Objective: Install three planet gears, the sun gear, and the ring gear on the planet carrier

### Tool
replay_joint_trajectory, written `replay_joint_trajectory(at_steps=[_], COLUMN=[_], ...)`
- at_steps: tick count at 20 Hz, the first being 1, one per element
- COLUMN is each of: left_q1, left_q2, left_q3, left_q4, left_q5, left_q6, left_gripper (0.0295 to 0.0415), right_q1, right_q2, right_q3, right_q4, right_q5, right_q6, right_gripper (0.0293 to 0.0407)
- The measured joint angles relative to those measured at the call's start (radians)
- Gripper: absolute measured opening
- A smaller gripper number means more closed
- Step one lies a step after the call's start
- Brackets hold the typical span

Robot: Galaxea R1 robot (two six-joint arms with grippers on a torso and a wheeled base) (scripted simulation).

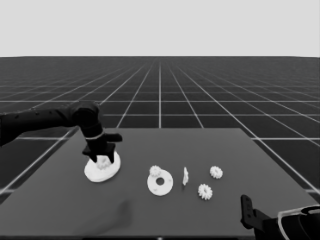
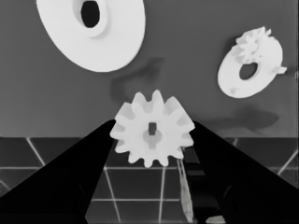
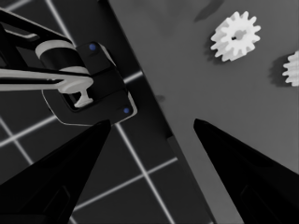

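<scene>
Left tool (image 2: 152,135) grips one gear (image 2: 153,128); three more lie loose (right tool (image 3: 152,128) apart).

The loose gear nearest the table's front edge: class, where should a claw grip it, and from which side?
Probably across its toothed rim, from straight above: the gear lies flat on the table, so only its edge offers opposed faces.

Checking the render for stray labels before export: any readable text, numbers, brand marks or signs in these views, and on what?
None. No word, number, brand or sign shows in any view.
The larger round part, smaller round part, gears such as the one in the left end effector, the thin white piece and the table are all unmarked.
The dark machinery beside the table carries only small blue lights, no lettering.
</scene>
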Motion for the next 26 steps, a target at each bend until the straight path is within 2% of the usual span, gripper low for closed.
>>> replay_joint_trajectory(at_steps=[3,5,7,13,14,15,16,18,23,25,26], left_q1=[-0.009,-0.010,-0.011,-0.011,0.131,0.254,0.320,0.374,0.396,0.397,0.397], left_q2=[0.002,0.314,0.475,0.551,0.550,0.555,0.561,0.571,0.576,0.577,0.577], left_q3=[-0.005,-0.038,-0.136,-0.208,-0.203,-0.231,-0.268,-0.316,-0.342,-0.343,-0.344], left_q4=[-0.009,-0.014,-0.014,-0.014,0.159,0.262,0.319,0.368,0.391,0.392,0.392], left_q5=[0.003,-0.008,-0.010,-0.010,-0.010,-0.012,-0.020,-0.036,-0.046,-0.046,-0.047], left_q6=[0.003,-0.303,-0.342,-0.342,-0.349,-0.326,-0.297,-0.263,-0.245,-0.244,-0.244], left_gripper=[0.0312,0.0313,0.0312,0.0312,0.0312,0.0312,0.0312,0.0312,0.0312,0.0372,0.0381], right_q1=[0.000,0.000,0.000,0.000,0.000,0.000,0.000,0.000,0.000,0.000,0.000], right_q2=[0.000,0.000,0.000,0.000,0.000,0.000,0.000,0.000,0.000,0.000,0.000], right_q3=[0.000,0.000,0.000,0.000,0.000,0.000,0.000,0.000,0.000,0.000,0.000], right_q4=[0.000,0.000,0.000,0.000,0.000,0.000,0.000,0.000,0.000,0.000,0.000], right_q5=[0.000,0.000,0.000,0.000,0.000,0.000,0.000,0.000,0.000,0.000,0.000], right_q6=[0.000,0.000,0.000,0.000,0.000,0.000,0.000,0.000,0.000,0.000,0.000], right_gripper=[0.0385,0.0385,0.0385,0.0385,0.0385,0.0385,0.0385,0.0385,0.0385,0.0385,0.0385])
